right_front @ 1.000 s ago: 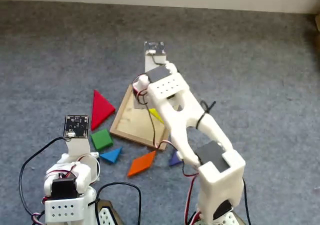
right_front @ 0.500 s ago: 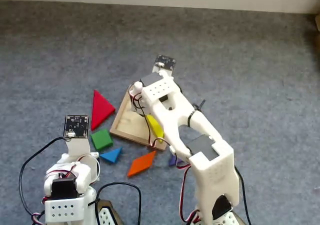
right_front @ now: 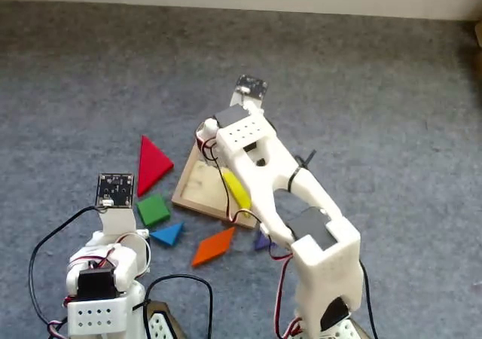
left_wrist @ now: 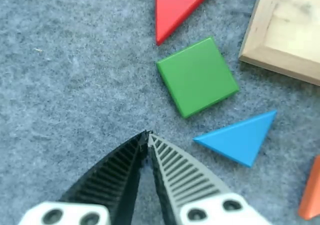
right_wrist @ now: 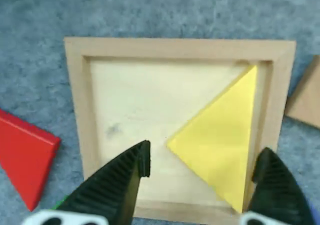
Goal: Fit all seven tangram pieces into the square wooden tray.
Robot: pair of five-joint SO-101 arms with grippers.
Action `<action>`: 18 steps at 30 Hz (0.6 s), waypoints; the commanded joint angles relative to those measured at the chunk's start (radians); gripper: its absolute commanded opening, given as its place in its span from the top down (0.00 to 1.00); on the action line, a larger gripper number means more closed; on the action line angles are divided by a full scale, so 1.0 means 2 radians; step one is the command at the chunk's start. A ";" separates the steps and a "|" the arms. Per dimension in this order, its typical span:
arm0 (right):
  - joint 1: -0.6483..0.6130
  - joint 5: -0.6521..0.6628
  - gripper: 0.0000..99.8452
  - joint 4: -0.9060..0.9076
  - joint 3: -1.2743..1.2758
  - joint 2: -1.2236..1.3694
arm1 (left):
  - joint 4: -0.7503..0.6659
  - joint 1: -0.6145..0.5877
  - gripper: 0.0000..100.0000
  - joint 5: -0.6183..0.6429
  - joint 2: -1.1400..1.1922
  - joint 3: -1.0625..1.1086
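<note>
While the right claw [right_wrist: 205, 160] hangs over the wooden tray [right_wrist: 75, 110], its jaws stand spread wide apart, one finger above the bare tray floor and the other above the rim on the yellow side. It cannot be told whether the fingers touch the tray. The yellow triangle [right_wrist: 225, 135] lies flat inside the tray, its long edge against one inner wall and its point toward the tray centre. A tan piece [right_wrist: 305, 100] lies on the counter [right_front: 376, 90] just outside that same wall. The left claw [left_wrist: 147, 135] is closed, its fingertips meeting with nothing between them, and it sits low over the grey counter near the green square [left_wrist: 197, 77]. The red triangle [left_wrist: 180, 5] lies beside the tray, apart from its outer wall, with one corner pointing at the green square. The blue triangle [left_wrist: 237, 137] lies just beside the green square, near a tray corner. In the high view, the orange parallelogram [right_front: 215, 246] lies to the right of the blue triangle, and a purple piece [right_front: 262, 241] shows partly under the right arm.
</note>
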 commanded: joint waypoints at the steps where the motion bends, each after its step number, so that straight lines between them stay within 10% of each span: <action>1: 0.003 0.046 0.87 -0.010 -0.006 -0.046 | 0.003 0.000 0.99 -0.004 -0.016 0.010; 5: -0.008 0.096 1.00 -0.058 0.008 -0.043 | 0.003 0.000 0.99 -0.004 -0.016 0.010; 18: 0.055 0.104 0.99 -0.001 0.095 -0.027 | 0.003 0.000 0.99 -0.004 -0.016 0.010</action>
